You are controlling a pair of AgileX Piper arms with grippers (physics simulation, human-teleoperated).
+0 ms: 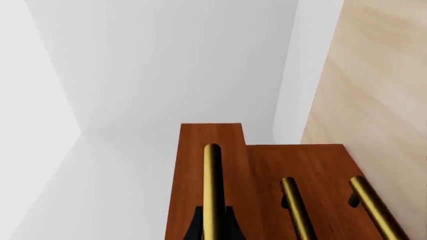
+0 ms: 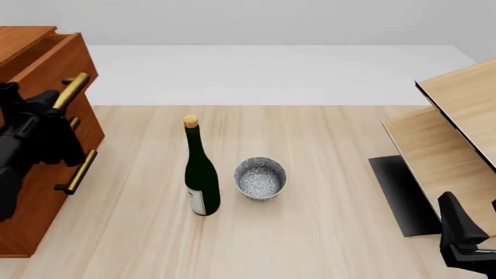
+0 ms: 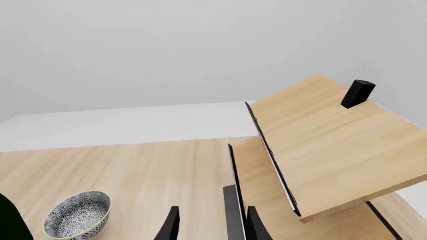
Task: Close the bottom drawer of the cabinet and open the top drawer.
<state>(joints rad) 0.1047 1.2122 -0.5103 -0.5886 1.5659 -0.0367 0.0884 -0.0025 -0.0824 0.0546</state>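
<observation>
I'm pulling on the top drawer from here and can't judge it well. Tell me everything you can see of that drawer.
The top drawer is reddish-brown wood with one brass bar handle. It stands pulled out: its front sits proud of the two drawer fronts below, and the front view shows an open gap behind the front panel. In the left wrist view the left gripper has its dark fingers on either side of the handle's bar, closed on it. Nothing else touches the drawer; its inside is not visible.
</observation>
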